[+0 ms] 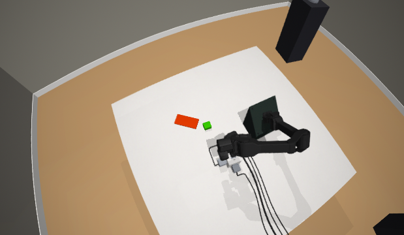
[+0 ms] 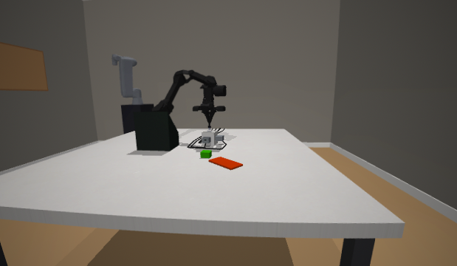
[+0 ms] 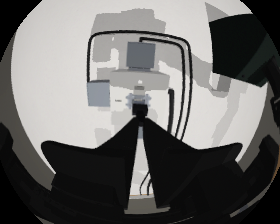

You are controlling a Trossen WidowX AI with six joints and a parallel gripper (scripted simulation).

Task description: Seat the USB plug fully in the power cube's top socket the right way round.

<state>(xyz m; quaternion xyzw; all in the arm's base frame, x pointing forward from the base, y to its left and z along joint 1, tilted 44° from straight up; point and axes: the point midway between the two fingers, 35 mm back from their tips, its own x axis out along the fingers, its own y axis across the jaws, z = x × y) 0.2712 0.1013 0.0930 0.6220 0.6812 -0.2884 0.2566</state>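
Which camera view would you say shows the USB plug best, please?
The wrist view: the USB plug sits pinched at the tool's tips. The exterior view shows it tiny above the power cube; the top view hides it under the arm.

Bare test room – white table (image 2: 287,192), grey walls.
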